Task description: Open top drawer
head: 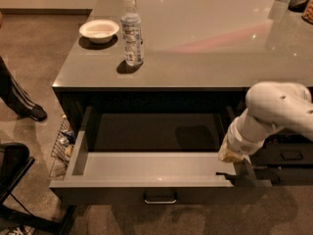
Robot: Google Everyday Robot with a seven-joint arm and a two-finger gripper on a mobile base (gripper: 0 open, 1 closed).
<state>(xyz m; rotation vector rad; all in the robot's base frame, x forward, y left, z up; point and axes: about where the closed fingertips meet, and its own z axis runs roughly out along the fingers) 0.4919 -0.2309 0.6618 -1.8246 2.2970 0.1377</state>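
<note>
The top drawer (146, 168) stands pulled far out from under the grey counter, its smooth light grey inside empty. Its dark front faces me with a small centred bar handle (160, 198). My gripper (244, 175) hangs from the white arm (274, 111) at the drawer's right front corner, just inside the right wall. One dark finger tip shows near the drawer's right rim.
A water bottle (132, 31) and a white bowl (99, 30) stand on the counter top (205, 38). Shallower dark drawers (288, 155) sit to the right behind the arm. A wire basket (61, 143) stands left of the drawer. A person's leg (19, 99) and a dark chair (14, 180) are at the left.
</note>
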